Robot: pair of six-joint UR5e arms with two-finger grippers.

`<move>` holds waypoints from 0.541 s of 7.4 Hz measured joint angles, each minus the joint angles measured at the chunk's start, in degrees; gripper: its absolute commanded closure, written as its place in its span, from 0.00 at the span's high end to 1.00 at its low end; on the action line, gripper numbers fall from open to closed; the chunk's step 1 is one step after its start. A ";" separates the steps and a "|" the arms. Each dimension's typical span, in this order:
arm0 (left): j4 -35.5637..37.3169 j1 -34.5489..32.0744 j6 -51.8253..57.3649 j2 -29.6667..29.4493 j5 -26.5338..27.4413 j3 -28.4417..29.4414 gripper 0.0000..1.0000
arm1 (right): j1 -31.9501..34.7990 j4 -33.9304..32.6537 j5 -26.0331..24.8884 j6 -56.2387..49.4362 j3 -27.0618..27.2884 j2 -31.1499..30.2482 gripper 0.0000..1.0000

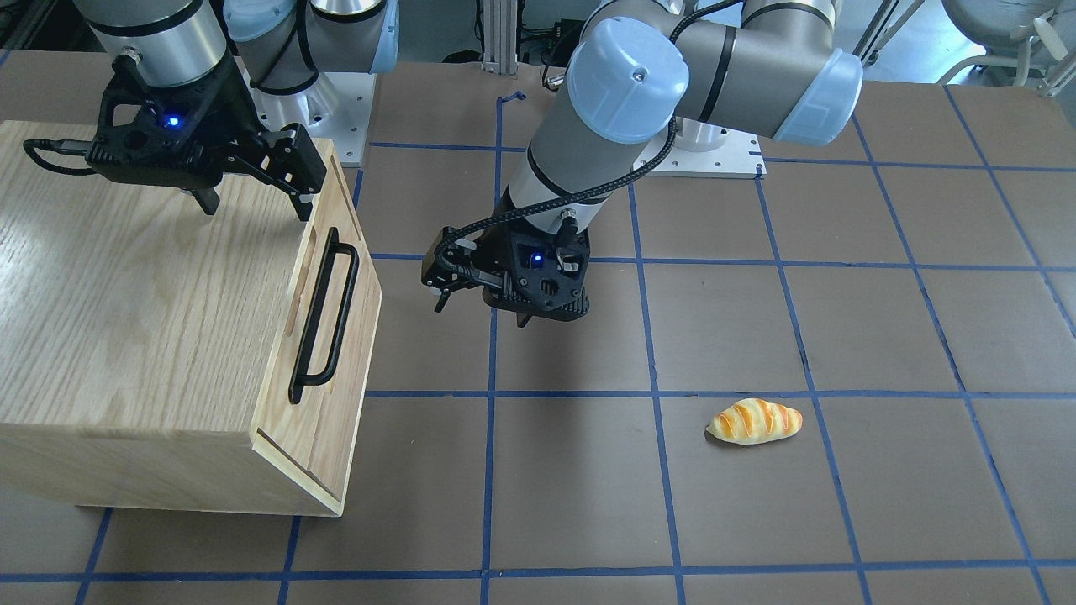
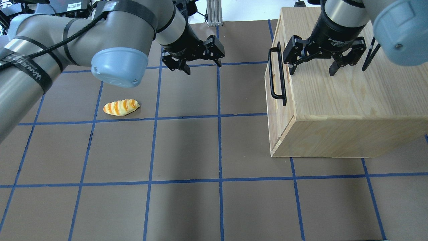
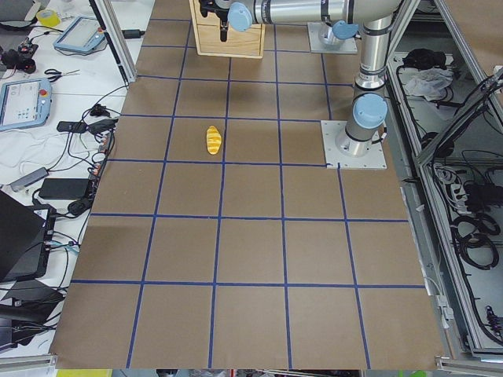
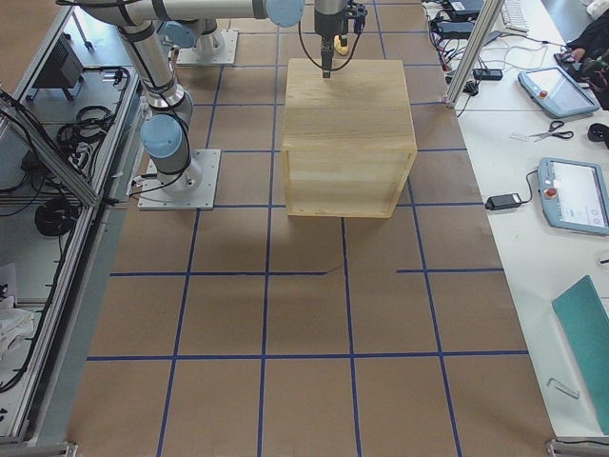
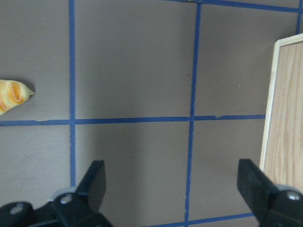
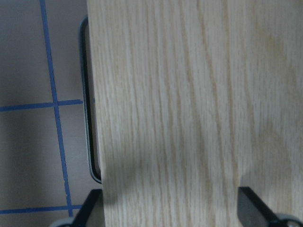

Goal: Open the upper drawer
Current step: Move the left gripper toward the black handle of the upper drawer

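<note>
The upper drawer (image 1: pixel 282 416) is a light oak front on the wooden cabinet (image 2: pixel 334 97), and it sits flush and closed. Its long black bar handle (image 1: pixel 324 315) also shows in the overhead view (image 2: pixel 277 75) and at the left of the right wrist view (image 6: pixel 87 118). My right gripper (image 2: pixel 312 72) is open and empty, hovering over the cabinet top just behind the handle's edge; it also shows in the front view (image 1: pixel 255 210). My left gripper (image 2: pixel 203 68) is open and empty above the table, left of the cabinet and apart from it; its fingers (image 5: pixel 92 184) show in its wrist view.
A toy bread roll (image 2: pixel 121 107) lies on the brown table with its blue tape grid, well away from the cabinet; it also shows in the front view (image 1: pixel 754 420). The cabinet's edge (image 5: pixel 286 109) is at the right of the left wrist view.
</note>
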 measured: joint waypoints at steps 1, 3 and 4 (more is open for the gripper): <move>0.14 -0.72 -1.56 -0.84 -0.96 0.94 1.00 | 0.00 0.00 -0.01 0.00 0.00 0.00 1.00; 2.40 -2.18 -4.38 -2.61 -2.62 2.30 1.00 | 0.00 0.00 -0.04 0.00 0.00 0.00 1.00; 4.25 -3.11 -5.64 -3.59 -3.42 2.56 1.00 | 0.00 0.00 -0.04 0.00 0.00 0.00 1.00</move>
